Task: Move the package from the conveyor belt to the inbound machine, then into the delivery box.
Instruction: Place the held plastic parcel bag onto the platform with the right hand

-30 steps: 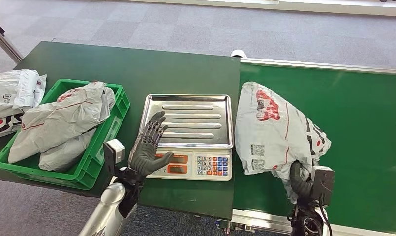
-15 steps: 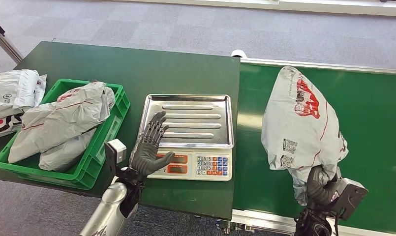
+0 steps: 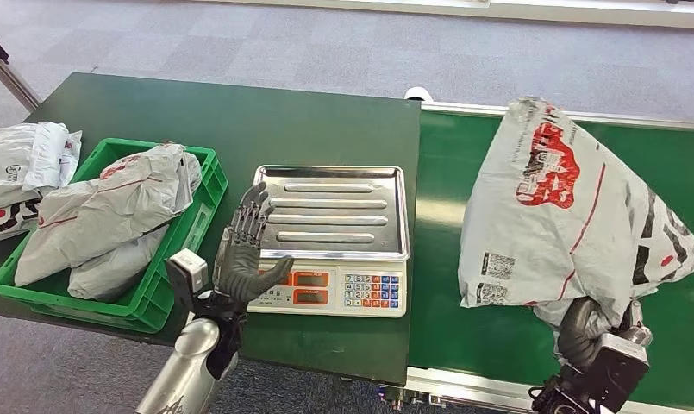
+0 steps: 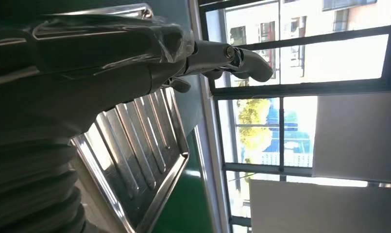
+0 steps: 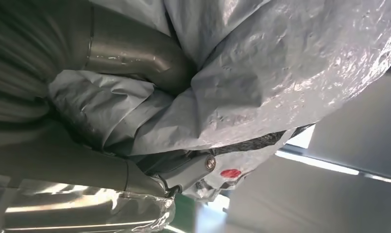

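The right hand [image 3: 582, 330] grips the grey package [image 3: 567, 216] by its lower end, holding it raised above the conveyor belt [image 3: 653, 172] near the front edge. The left hand [image 3: 244, 254] (fingers spread, holding nothing) hovers at the scale's [image 3: 330, 289] front-left corner.

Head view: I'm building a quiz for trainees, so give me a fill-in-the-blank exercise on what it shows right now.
1. The grey package is gripped by the robot's ____ hand.
2. The left hand hovers at the edge of the scale's steel ____.
3. The crate holding other grey bags is ____ in colour.
4. The package hangs above the green ____ belt.

Missing words: right; tray; green; conveyor
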Robot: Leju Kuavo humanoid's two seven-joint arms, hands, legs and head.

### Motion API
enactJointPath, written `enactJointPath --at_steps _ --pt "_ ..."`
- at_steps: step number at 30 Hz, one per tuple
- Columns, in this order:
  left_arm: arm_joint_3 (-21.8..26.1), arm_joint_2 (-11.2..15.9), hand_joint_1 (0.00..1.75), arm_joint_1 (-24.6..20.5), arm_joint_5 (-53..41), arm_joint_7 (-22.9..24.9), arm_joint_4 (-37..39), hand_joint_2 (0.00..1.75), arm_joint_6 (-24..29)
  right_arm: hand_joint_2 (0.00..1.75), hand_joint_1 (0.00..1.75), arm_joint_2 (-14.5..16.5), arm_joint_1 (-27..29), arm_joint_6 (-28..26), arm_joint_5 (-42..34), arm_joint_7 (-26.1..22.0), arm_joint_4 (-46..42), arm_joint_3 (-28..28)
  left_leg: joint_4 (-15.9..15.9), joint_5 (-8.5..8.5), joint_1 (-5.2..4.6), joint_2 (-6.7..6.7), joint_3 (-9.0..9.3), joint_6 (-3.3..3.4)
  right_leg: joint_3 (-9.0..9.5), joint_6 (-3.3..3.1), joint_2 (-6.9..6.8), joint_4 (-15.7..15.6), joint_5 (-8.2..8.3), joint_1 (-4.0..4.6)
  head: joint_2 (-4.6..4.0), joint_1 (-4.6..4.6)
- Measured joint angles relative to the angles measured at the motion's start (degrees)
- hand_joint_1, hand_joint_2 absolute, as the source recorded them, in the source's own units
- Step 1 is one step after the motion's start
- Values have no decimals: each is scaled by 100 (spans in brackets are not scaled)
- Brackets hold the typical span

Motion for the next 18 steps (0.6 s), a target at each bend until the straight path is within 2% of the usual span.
enactJointPath --at_steps 4,9,18 --pt "106 6 0 127 -5 -229 -340 175 353 175 175 -184 128 -486 679 -17 -555 457 0 0 0 5 -1 0 0 0 1 0 0 0 0 0" --pt "290 -47 0 385 66 -356 -1016 175 631 175 175 -432 138 -618 1210 -17 -912 913 0 -1 -1 0 -2 1 0 1 -5 0 -2 -1 0 -1" --pt "440 -120 0 610 81 -364 -1611 175 657 175 175 -669 135 -624 1345 -17 -1146 1246 0 0 0 -4 -1 1 2 1 -8 0 -2 0 0 -2"
